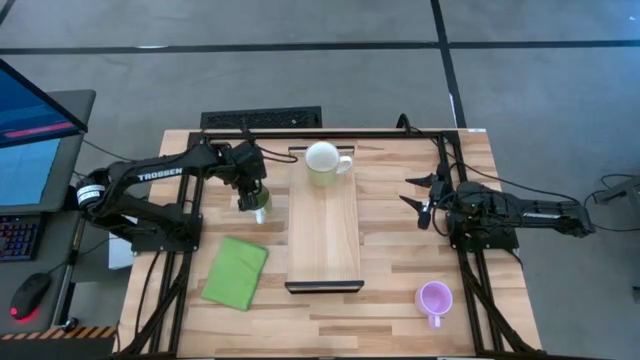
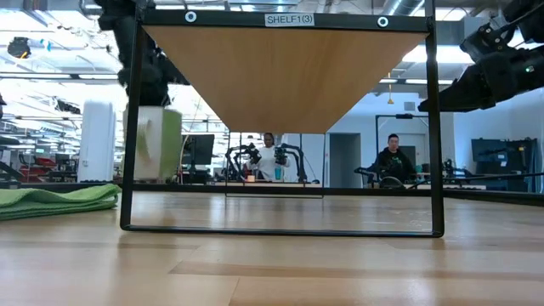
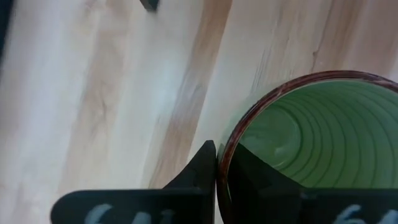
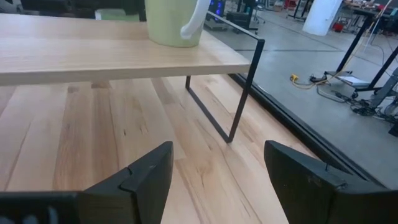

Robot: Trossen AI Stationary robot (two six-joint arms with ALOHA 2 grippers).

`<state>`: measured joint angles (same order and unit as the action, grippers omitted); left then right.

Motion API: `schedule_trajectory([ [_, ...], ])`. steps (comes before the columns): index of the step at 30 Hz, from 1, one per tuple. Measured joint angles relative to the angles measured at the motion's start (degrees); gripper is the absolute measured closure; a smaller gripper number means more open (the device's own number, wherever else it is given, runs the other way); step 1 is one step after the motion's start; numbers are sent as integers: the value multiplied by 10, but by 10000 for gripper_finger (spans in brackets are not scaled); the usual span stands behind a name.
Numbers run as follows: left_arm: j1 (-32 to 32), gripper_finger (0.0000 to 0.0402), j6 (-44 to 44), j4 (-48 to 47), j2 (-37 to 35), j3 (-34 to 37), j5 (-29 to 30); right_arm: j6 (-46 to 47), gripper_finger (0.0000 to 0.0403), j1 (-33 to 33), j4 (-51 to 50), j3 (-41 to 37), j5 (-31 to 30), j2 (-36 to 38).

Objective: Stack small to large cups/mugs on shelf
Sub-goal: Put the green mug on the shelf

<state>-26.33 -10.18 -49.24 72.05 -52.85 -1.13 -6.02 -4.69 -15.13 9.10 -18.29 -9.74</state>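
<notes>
done: white mug (image 1: 322,160) on shelf (image 1: 323,240), upper centre | now: left tool (image 1: 252,195) clamped on green mug (image 1: 258,203) rim, left of shelf | left: purple mug (image 1: 434,298) on counter (image 1: 400,270), lower right | right tool (image 1: 425,197) wide, empty, right of shelf

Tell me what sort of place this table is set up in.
Probably a robotics lab or workshop. In the low view, a wide open hall lies beyond the slatted wooden table, with more dark robot arm rigs and a seated person in the background. The high view shows a computer monitor beside the table.
</notes>
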Motion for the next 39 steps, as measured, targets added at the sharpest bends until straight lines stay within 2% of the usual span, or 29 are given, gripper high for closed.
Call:
schedule_trajectory([
  [8, 0, 396, 60, -131, 0, -125, 1, 0, 127, 0, 0, 0, 0, 0],
  [16, 14, 396, 206, -249, 0, -245, -4, 0, 127, 0, -12, 0, 0, 0],
  [23, 50, 396, 289, -242, -1, -303, -13, -4, 127, 0, -12, 0, 0, 0],
  [29, 109, 396, 368, -225, -1, -311, -10, -20, 127, 0, -12, 0, 0, 0],
  [39, 213, 396, 494, -174, 1, -311, 46, -20, 127, 0, -12, 0, 2, 0],
])
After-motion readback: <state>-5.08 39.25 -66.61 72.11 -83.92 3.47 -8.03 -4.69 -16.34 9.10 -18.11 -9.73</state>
